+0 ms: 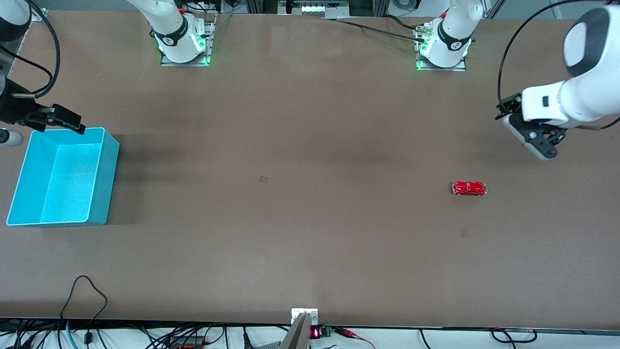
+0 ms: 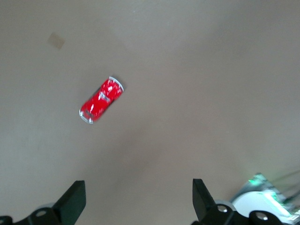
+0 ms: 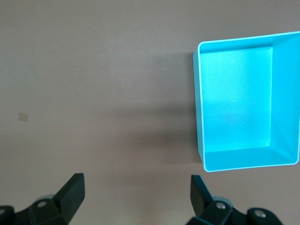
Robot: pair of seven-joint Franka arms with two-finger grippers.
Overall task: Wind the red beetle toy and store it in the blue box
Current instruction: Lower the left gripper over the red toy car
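Observation:
The red beetle toy [image 1: 469, 188] stands on the brown table toward the left arm's end; it also shows in the left wrist view [image 2: 101, 106]. My left gripper [image 1: 533, 140] hangs in the air over the table beside the toy, apart from it; in its wrist view the left gripper [image 2: 138, 197] is open and empty. The blue box [image 1: 107, 179] stands empty at the right arm's end and also shows in the right wrist view [image 3: 199, 103]. My right gripper [image 1: 68, 121] hovers by the box's rim on the robots' side; in its wrist view the right gripper [image 3: 137, 187] is open and empty.
Two small tape marks [image 1: 264, 179] [image 1: 464, 233] lie on the table. The arm bases [image 1: 184, 41] [image 1: 443, 46] stand along the farthest edge. A loose cable [image 1: 87, 291] loops onto the table's nearest edge.

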